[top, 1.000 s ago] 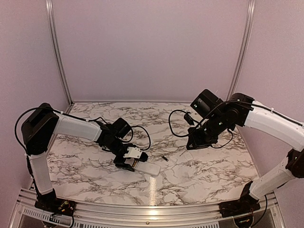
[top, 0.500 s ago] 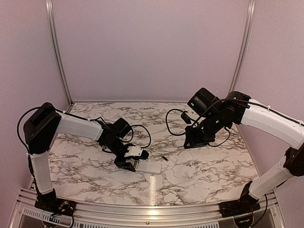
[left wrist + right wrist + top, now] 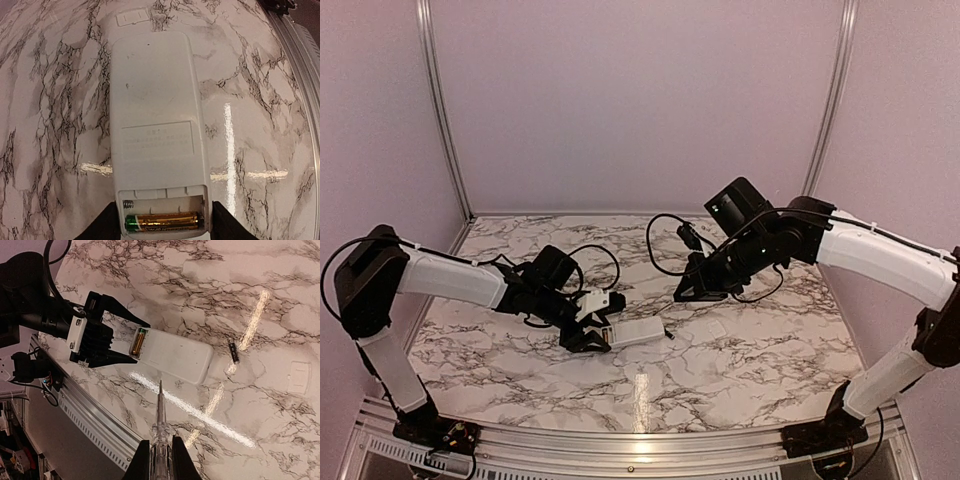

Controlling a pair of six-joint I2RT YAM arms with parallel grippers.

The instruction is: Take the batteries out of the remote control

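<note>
Steadying the remote control [image 3: 155, 110] with my left hand [image 3: 595, 335] pinching its left end keeps the recess [image 3: 162, 210] facing up. One battery [image 3: 162, 220] sits inside, and a loose battery [image 3: 233, 351] lies on the surface [image 3: 740, 370] just right. My right hand [image 3: 160, 460], pressed together on a clear pointed tool [image 3: 159, 410], hovers nearby, probably for prying.

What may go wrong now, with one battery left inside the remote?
The pointed tool in the right gripper may slip off the battery in the recess and scratch the remote control.
The left gripper seems to hold the remote only at that end, so prying may twist it loose.
The freed battery may roll away across the smooth table.
</note>
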